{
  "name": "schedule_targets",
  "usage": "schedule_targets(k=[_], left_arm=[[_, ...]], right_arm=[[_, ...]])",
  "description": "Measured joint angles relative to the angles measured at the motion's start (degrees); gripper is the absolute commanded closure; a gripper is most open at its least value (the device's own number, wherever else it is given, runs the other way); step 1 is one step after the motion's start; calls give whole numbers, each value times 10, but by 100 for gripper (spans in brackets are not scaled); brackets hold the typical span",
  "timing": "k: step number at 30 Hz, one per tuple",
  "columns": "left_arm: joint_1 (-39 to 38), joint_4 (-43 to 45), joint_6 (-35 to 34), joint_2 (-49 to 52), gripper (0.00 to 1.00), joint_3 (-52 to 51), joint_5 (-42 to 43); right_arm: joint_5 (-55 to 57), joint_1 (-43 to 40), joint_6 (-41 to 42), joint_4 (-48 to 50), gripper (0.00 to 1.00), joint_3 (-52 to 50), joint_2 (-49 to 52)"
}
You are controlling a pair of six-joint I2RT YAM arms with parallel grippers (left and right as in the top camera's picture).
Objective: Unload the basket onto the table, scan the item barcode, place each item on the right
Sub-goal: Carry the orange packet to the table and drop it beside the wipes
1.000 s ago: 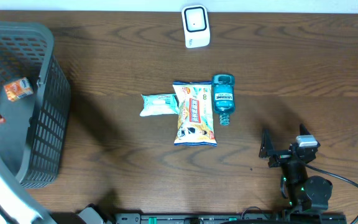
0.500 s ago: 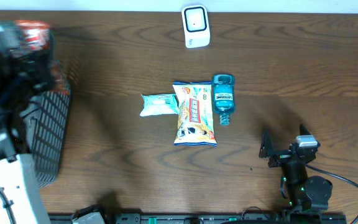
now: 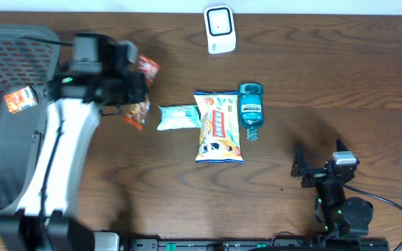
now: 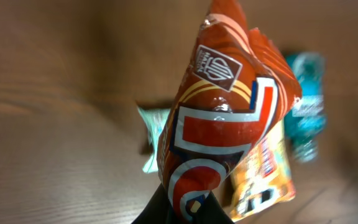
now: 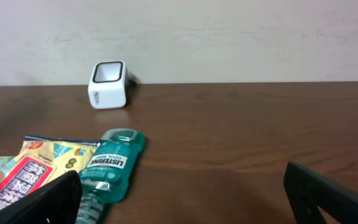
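- Snack packet [image 4: 229,124]: glossy orange foil, crinkled, with a white crest near one end and a red band edged in white and blue.
- Left end effector [image 3: 135,89]: closed narrow on the snack packet, holding it above the bench [image 3: 326,77].
- Position: between the grey basket [image 3: 19,31] and the pale green pouch [image 3: 179,116], well apart from the white scanner [image 3: 220,29].
- Right end effector [image 3: 318,159]: spread wide, holding nothing, near the bench's front edge.

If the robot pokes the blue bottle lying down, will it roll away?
Probably not far: the blue bottle lies beside the big snack bag, which would block it that way. Its body looks flattish, so it may slide instead.
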Motion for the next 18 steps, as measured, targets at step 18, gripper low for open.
schedule_targets(k=[18], left_arm=[[-91, 55, 23, 212, 92, -70, -15]], right_arm=[[0, 0, 0, 0, 1, 0, 0]])
